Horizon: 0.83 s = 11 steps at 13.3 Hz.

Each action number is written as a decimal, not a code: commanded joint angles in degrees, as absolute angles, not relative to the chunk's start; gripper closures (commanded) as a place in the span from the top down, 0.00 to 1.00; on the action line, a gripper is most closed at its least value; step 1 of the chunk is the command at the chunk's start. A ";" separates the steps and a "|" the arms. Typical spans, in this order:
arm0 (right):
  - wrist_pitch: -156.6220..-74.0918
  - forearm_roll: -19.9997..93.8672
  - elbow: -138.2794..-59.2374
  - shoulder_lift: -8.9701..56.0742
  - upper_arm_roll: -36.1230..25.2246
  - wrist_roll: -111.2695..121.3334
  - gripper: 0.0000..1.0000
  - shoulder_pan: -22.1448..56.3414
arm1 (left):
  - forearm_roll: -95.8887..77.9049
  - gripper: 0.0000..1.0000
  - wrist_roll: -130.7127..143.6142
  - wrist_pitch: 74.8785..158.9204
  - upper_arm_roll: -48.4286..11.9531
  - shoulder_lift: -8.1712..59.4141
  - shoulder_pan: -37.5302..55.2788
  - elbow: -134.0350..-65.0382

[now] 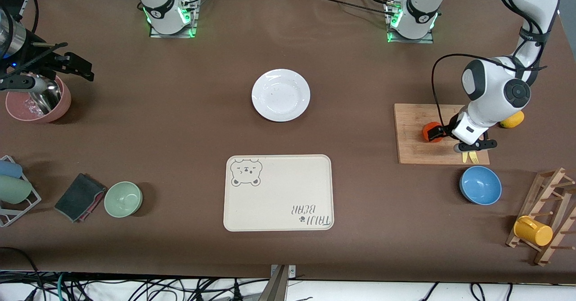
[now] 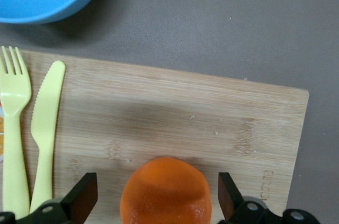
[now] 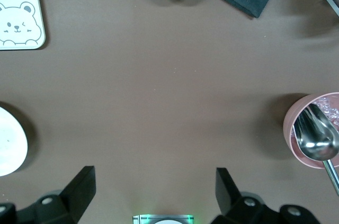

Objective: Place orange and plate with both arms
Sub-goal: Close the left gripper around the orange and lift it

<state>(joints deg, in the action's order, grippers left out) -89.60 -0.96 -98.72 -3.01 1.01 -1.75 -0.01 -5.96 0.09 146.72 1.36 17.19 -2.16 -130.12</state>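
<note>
The orange (image 1: 431, 132) sits on a wooden cutting board (image 1: 414, 150) toward the left arm's end of the table. My left gripper (image 1: 438, 132) is low over the board and open. Its fingers stand on either side of the orange (image 2: 165, 192) with gaps on both sides in the left wrist view. The white plate (image 1: 281, 95) lies empty mid-table, farther from the front camera than the bear tray; its edge shows in the right wrist view (image 3: 10, 142). My right gripper (image 1: 74, 65) is open and empty, up over the table beside a pink bowl.
Cream bear-print tray (image 1: 278, 193) lies nearer the camera than the plate. Yellow fork and knife (image 2: 32, 123) lie on the board. Nearby are a blue bowl (image 1: 480, 185), lemon (image 1: 513, 120) and mug rack (image 1: 546, 215). Pink bowl with spoon (image 1: 63, 105), green bowl (image 1: 123, 199) and dark cloth (image 1: 78, 197) lie toward the right arm's end.
</note>
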 commanded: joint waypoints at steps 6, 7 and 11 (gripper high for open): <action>-87.98 -0.26 -97.91 -3.16 1.14 -1.76 1.00 -0.18 | -8.17 1.00 -0.70 150.20 -0.78 17.75 -2.28 -132.80; -87.98 -0.26 -97.91 -3.16 1.14 -1.76 1.00 -0.18 | -9.13 1.00 -0.70 151.08 -0.96 17.75 -2.29 -133.32; -87.89 -0.26 -97.91 -3.16 1.14 -1.76 1.00 -0.18 | -9.23 0.98 -0.70 151.61 -1.05 17.84 -2.29 -133.42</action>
